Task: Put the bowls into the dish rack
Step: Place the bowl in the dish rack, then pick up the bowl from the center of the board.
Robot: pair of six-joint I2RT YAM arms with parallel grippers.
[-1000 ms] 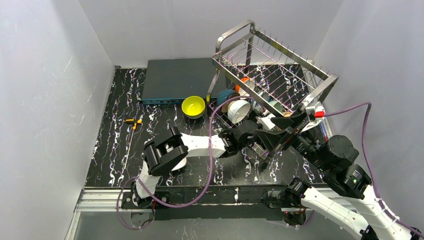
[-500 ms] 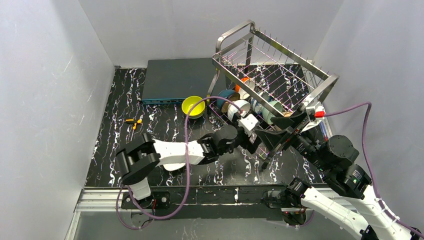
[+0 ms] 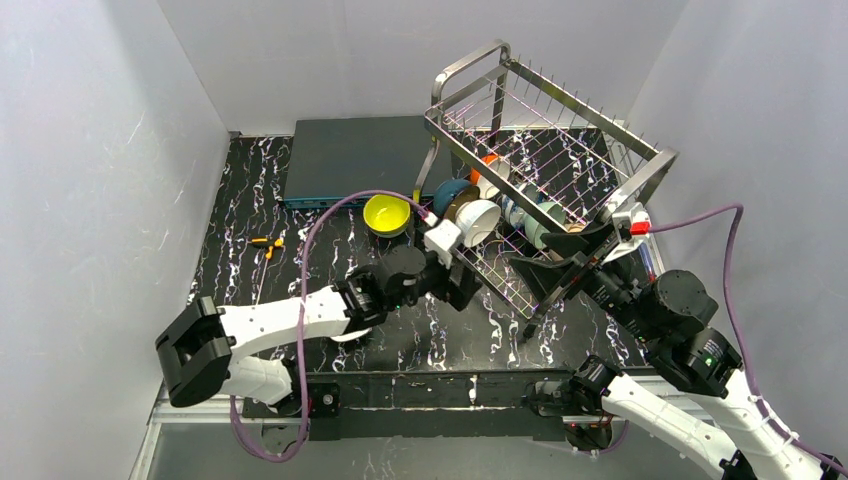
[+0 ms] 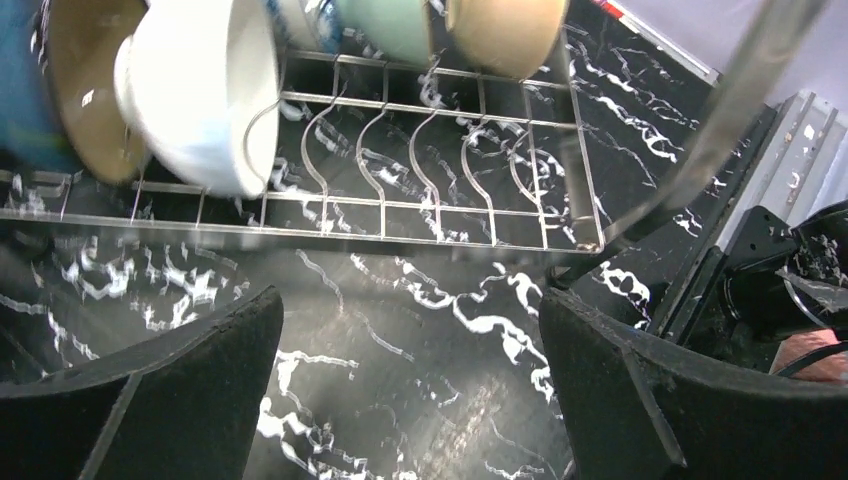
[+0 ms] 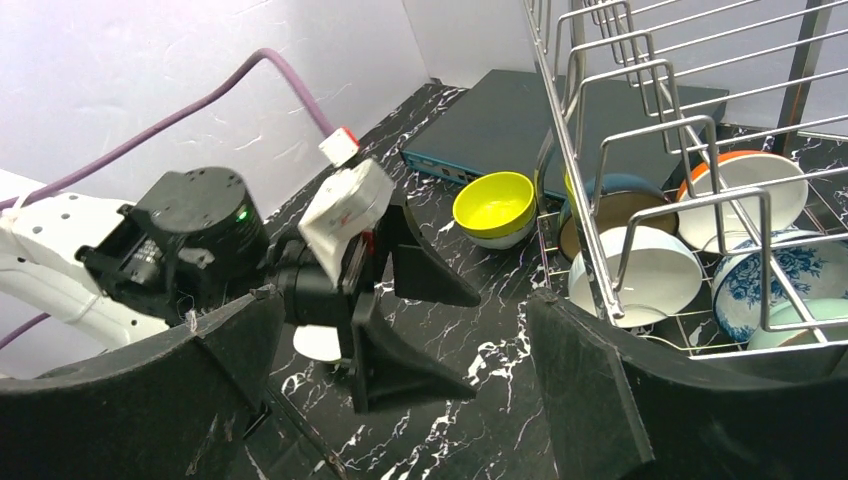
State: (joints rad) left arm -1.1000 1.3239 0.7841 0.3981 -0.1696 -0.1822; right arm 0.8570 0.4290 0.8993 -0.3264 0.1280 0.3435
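Beside the dish rack (image 3: 648,162) sits one yellow bowl (image 3: 387,212); left claw (image 4: 408,300) and right claw (image 5: 402,300) gape empty.

From high behind the arm bases, the top camera looks down over the whole table (image 3: 235,190). The left wrist camera peers close and low into the dish rack (image 4: 420,205). The right wrist camera faces the left arm (image 5: 180,250). All share the white bowl (image 3: 481,221) (image 4: 200,90) (image 5: 640,285).

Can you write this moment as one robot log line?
left gripper open, empty, beside dish rack | right gripper open, empty | yellow-green bowl on table, unloaded | other bowls standing in rack
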